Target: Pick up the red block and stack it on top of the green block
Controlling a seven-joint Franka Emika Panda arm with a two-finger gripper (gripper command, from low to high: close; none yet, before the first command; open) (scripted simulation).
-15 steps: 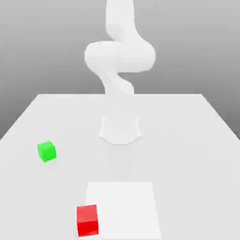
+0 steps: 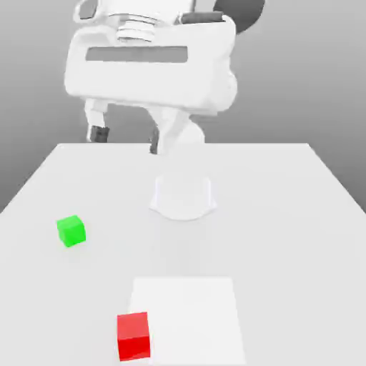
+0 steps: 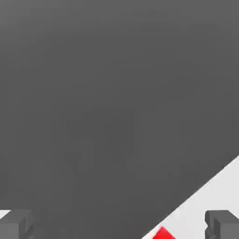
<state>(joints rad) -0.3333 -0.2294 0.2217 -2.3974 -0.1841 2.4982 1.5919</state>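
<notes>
Hand (image 2: 126, 141) spread and empty up high, presumably to clear both blocks; red block (image 2: 134, 336) at 6–7 o'clock on the table (image 2: 286, 243), green block (image 2: 71, 231) at 8–9, likely kept apart as stacking base.

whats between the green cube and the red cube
Only bare white tabletop lies between the green cube and the red cube, seen in the exterior view.
</notes>
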